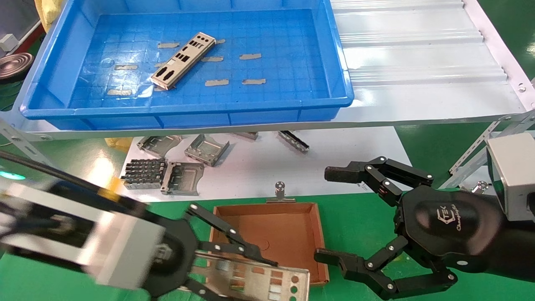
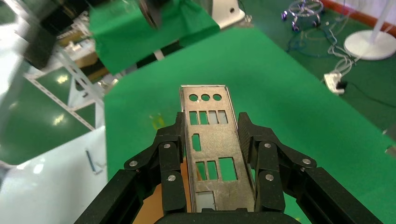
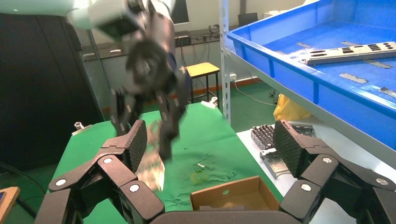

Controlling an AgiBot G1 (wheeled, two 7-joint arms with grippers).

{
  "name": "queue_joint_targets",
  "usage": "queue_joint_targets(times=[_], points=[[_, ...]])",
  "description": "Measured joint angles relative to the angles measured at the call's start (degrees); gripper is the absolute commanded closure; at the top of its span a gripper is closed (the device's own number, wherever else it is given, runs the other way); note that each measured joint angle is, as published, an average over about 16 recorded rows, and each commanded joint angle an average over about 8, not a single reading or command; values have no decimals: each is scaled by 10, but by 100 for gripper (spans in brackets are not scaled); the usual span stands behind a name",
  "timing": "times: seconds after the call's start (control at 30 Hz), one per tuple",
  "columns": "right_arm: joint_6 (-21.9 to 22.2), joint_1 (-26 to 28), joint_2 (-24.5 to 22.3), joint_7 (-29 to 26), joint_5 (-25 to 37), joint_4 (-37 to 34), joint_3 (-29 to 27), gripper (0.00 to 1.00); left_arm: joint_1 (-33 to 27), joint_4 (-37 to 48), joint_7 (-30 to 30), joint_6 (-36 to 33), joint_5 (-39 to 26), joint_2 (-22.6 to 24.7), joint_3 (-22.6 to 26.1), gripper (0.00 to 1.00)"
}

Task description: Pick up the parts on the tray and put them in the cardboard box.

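Two plates seen: one in the left pincer (image 1: 234,267), one lying in the tray (image 1: 334,62).
Left pincer: clamped on a silver plate (image 1: 255,284) by its long edges, low over the near edge of the cardboard box (image 1: 271,234).
Second plate (image 1: 184,60): flat on the blue floor, angled, among grey tape strips (image 1: 250,56).
Right pincer (image 1: 334,213): fingers spread wide, holding nothing, just right of the box.
Bench (image 1: 250,171): grey folded brackets (image 1: 207,148) on white sheet under the shelf.

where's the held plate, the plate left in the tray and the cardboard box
held plate (image 2: 208,149): left wrist view, middle.
plate in tray (image 1: 184,60): head view, upper left.
cardboard box (image 1: 284,234): head view, bottom centre.
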State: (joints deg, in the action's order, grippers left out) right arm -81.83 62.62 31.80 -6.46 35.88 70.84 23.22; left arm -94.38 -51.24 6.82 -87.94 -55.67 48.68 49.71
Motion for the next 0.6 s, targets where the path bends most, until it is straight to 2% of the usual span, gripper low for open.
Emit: queue_joint_targets(times=[0.27, 0.6], points=[[0, 0, 0, 0, 0, 0, 0, 0, 46, 55, 47, 83, -52, 60, 39, 100], [0, 0, 0, 0, 0, 0, 0, 0, 84, 107, 70, 185, -98, 127, 57, 100]])
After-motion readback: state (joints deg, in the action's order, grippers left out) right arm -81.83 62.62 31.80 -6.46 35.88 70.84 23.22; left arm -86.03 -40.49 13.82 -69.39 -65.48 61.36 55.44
